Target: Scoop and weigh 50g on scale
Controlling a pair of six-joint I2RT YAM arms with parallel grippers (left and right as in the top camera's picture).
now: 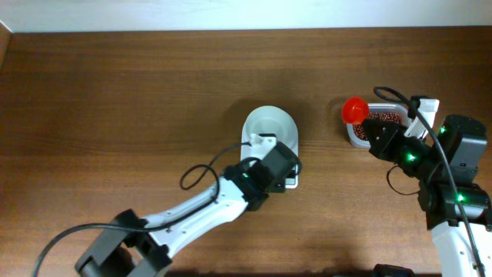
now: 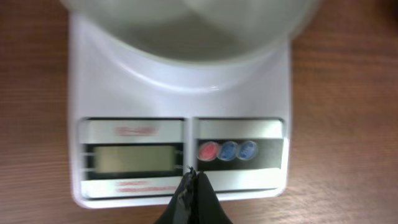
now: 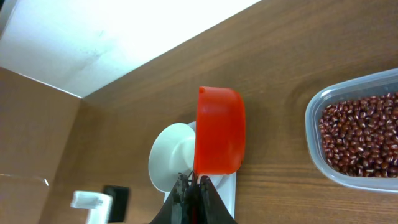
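The white scale point(image 1: 290, 178) stands mid-table with an empty white bowl point(image 1: 269, 127) on top. In the left wrist view its grey display point(image 2: 130, 158) and its red and blue buttons point(image 2: 228, 150) face me. My left gripper point(image 2: 192, 175) is shut and empty, its tips over the front panel between display and buttons; I cannot tell whether they touch it. The beans point(image 3: 360, 134) fill a clear tub point(image 1: 355, 137) at the right. My right gripper point(image 3: 193, 182) is shut on the handle of a red scoop point(image 3: 219, 130), which hangs beside the tub's left end point(image 1: 354, 110); no beans show in it.
The table's back edge and a pale wall point(image 1: 246, 14) run along the top. A black cable point(image 1: 201, 165) loops from the left arm just left of the scale. A small white part point(image 3: 92, 202) and a black block point(image 3: 115, 200) show at the lower left of the right wrist view.
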